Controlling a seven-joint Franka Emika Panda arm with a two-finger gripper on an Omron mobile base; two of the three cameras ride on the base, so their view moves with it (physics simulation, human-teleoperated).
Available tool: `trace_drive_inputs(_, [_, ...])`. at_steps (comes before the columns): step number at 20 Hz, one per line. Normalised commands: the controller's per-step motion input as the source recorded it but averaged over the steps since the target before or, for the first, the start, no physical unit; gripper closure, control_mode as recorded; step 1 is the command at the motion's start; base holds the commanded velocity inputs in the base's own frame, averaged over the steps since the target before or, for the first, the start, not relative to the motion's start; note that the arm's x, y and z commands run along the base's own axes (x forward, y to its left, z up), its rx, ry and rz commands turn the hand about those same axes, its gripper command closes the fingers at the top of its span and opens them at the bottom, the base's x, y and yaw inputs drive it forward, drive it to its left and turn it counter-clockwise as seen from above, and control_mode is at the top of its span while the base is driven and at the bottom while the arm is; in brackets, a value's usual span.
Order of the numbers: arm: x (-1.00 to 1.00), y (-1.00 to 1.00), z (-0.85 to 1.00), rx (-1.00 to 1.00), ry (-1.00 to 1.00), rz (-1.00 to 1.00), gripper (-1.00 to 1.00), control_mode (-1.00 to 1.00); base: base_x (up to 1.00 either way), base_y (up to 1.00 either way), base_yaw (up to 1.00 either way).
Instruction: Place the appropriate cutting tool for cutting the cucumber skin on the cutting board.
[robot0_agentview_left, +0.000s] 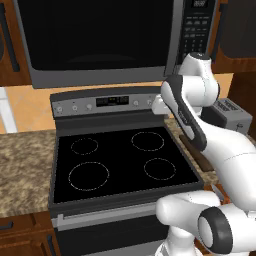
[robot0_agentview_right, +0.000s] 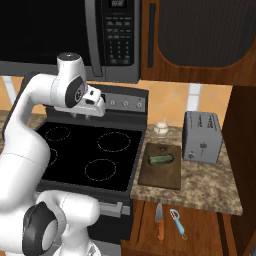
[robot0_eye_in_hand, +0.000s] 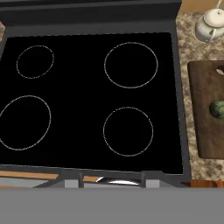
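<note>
The peeler (robot0_agentview_right: 176, 222) lies in the open drawer below the counter beside the knife (robot0_agentview_right: 159, 221), near the cutting board (robot0_agentview_right: 160, 177) holding the cucumber (robot0_agentview_right: 161, 159). It is judged light, rigid and thin; grasp across its handle. The gripper (robot0_agentview_right: 98, 104) hovers over the stove, its opening indiscernible. No writing is legible.

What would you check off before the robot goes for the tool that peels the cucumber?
1. Peeler in sight, in the open drawer below the counter, beside the orange-handled knife: ok.
2. Peeler and knife apart, no mix-up: ok.
3. Cutting board has bare space next to the cucumber: ok.
4. Gripper near the peeler: not ok, it hangs over the stove.
5. Jaws open: cannot tell.
6. Toaster away from the path: ok.
</note>
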Motion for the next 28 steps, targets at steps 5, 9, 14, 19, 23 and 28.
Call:
trace_drive_inputs(5, [-0.31, -0.22, -0.25, 0.00, 0.00, 0.00, -1.00, -1.00, 0.00, 0.00, 0.00])
trace_drive_inputs(9, [-0.56, -0.92, -0.46, 0.01, 0.00, 0.00, -1.00, -1.00, 0.00, 0.00, 0.00])
trace_drive_inputs(14, [-0.44, -1.00, -0.45, 0.00, 0.01, 0.00, -1.00, -1.00, 0.00, 0.00, 0.00])
trace_drive_inputs(19, [-0.26, -1.00, -0.43, 0.00, 0.03, 0.00, -1.00, -1.00, 0.00, 0.00, 0.00])
trace_drive_inputs(23, [-0.34, -1.00, -0.55, 0.00, 0.00, 0.01, -1.00, -1.00, 0.00, 0.00, 0.00])
trace_drive_inputs(28, [-0.04, -0.93, -0.62, -0.03, 0.14, 0.01, -1.00, -1.00, 0.00, 0.00, 0.00])
